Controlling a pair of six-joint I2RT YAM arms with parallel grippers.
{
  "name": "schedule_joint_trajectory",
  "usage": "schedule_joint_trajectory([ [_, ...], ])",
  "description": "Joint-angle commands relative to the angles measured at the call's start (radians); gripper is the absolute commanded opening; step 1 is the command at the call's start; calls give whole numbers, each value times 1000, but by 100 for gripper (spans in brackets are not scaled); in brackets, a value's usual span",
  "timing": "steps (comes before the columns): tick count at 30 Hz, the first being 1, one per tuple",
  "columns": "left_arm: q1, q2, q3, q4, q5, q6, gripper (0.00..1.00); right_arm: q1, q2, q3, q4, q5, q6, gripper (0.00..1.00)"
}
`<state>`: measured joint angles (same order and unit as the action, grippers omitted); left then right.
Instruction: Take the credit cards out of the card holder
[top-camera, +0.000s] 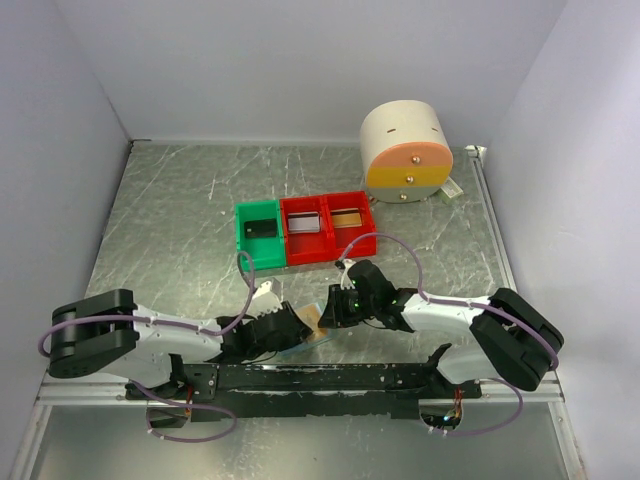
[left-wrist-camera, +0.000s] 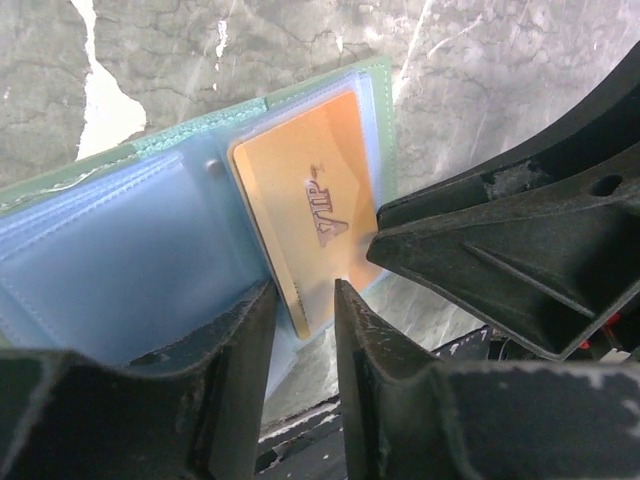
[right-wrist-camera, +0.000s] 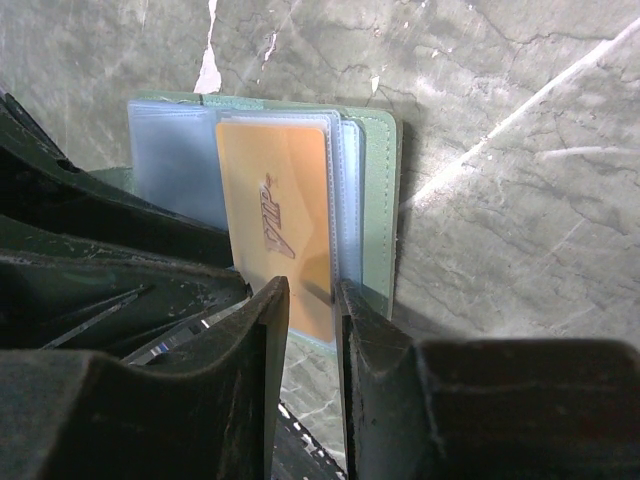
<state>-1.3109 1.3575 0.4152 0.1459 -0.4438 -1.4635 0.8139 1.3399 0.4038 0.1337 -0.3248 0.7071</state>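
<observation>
Looking down from above, the left hand (top-camera: 288, 328) and the right hand (top-camera: 335, 310) meet over a pale blue translucent soft plastic bifold card holder (top-camera: 302, 345), which lies on the grey marbled counter (top-camera: 170, 230). Only an orange-tan patch of a thin rectangular plastic credit card (top-camera: 313, 322) shows between the two hands. Beyond the card holder stand a green plastic box bin (top-camera: 262, 258) and two red plastic box bins (top-camera: 310, 256) in a row. Farther beyond it, to the right, is a cream round drawer unit (top-camera: 405, 150) with orange and yellow fronts.

From the left wrist, the card holder (left-wrist-camera: 120, 250) lies spread open and green-edged, with the credit card (left-wrist-camera: 310, 200), marked VIP, in one pocket. The left hand (left-wrist-camera: 302, 300) straddles the holder's near edge at the card's corner with a narrow gap; I cannot tell whether it pinches. The right hand's dark tip (left-wrist-camera: 500, 260) touches the holder's edge beside the card.

From the right wrist, the right hand (right-wrist-camera: 312, 290) straddles the near edge of the credit card (right-wrist-camera: 275, 200) inside the card holder (right-wrist-camera: 378, 200). Its fingers are close together, and I cannot tell whether they grip. The left hand (right-wrist-camera: 100, 240) covers the holder's other half.
</observation>
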Motion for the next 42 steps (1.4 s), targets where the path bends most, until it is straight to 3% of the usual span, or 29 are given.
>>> schedule_joint_trajectory([
  [1, 3, 36, -77, 156, -11, -20, 39, 11, 43, -30, -109, 44, -23, 27],
  [5, 4, 15, -142, 249, -11, -38, 30, 10, 38, -30, -117, 51, -26, 26],
  [13, 4, -42, -141, 189, -16, -30, 7, 10, 41, -27, -119, 53, -26, 27],
  [26, 3, -73, -140, 122, -4, -38, 7, 9, 19, 5, -164, 65, -45, 27],
  [36, 3, -43, -126, 141, 5, -29, 7, 11, -116, 131, -234, 10, -120, 27],
  [42, 4, -42, -126, 148, 4, -28, 7, 10, -19, 131, -147, -80, -100, 27],
])
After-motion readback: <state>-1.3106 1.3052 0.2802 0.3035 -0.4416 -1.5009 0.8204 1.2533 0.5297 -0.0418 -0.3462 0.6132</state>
